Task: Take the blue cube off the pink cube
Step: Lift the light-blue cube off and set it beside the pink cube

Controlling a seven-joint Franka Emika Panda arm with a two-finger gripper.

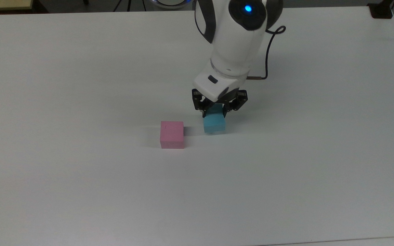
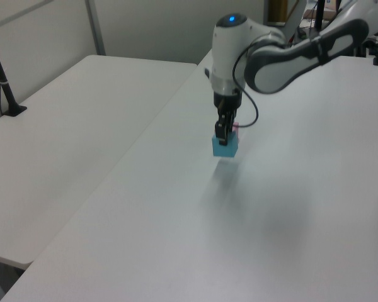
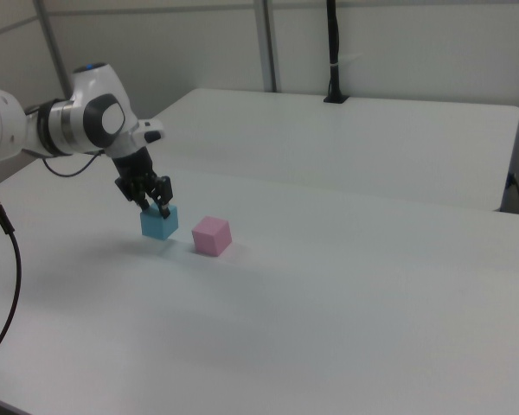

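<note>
I can read no text, label, brand, number or sign anywhere from my station. The blue cube [image 1: 214,123] and the pink cube [image 1: 172,134] have plain faces with no lettering. The white arm housing [image 1: 233,41] carries no legible marking; I see a blue light [image 1: 248,8] on it, not a character. The white table [image 1: 80,188] bears no print.

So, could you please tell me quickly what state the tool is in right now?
Tool: closed on the blue cube, which sits apart from the pink cube.
</note>
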